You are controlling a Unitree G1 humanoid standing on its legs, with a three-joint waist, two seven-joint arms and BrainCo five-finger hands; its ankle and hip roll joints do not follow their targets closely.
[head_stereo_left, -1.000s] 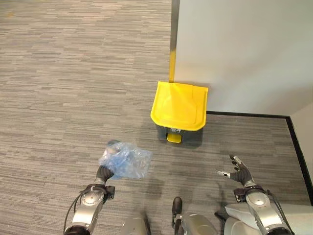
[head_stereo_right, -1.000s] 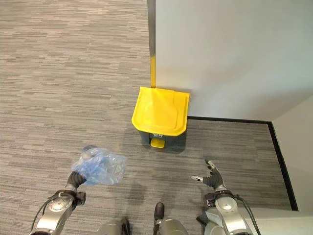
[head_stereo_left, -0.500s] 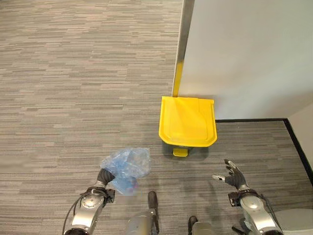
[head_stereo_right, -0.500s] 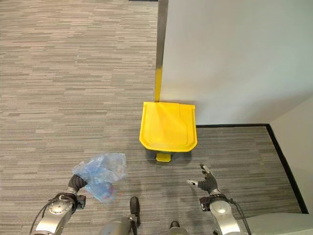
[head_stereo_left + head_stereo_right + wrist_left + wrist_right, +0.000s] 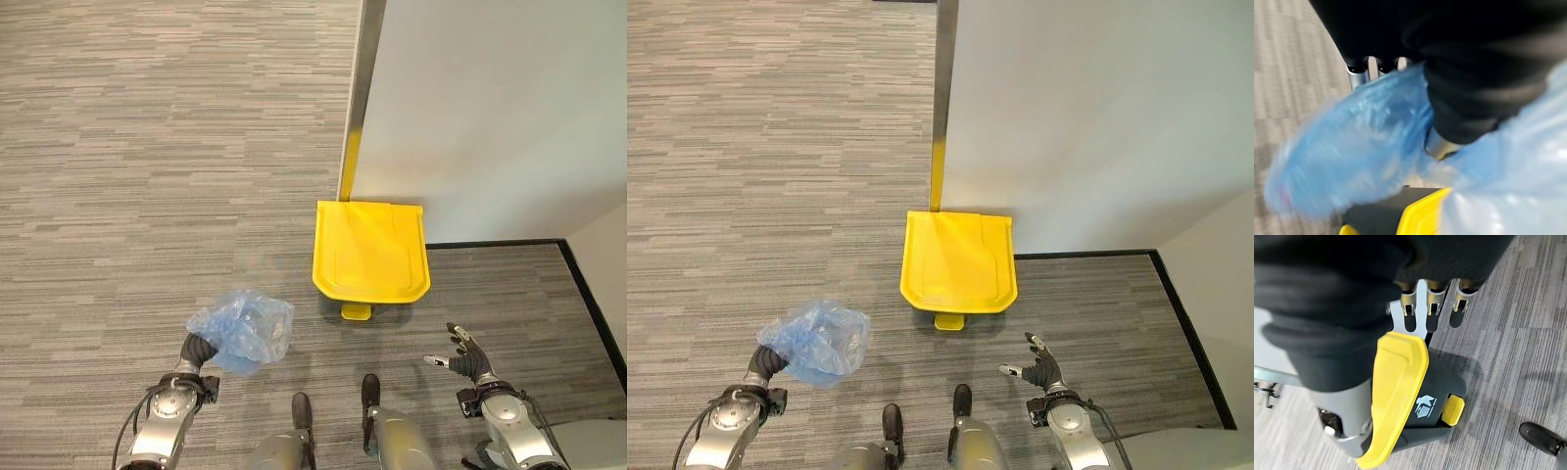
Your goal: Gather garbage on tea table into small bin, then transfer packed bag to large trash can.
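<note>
Against white wall (image 5: pixel 490 108), on grey carpet (image 5: pixel 147 147): one large trash can (image 5: pixel 370 250), yellow lid closed, yellow pedal (image 5: pixel 356 311) facing robot. One blue bag (image 5: pixel 242 328), crumpled and packed, held up above carpet, left of can and apart from it, gripped by left hand (image 5: pixel 195 350) with fingers curled round its neck. Right hand (image 5: pixel 468 360) seen empty, fingers spread, near can's right front.
</note>
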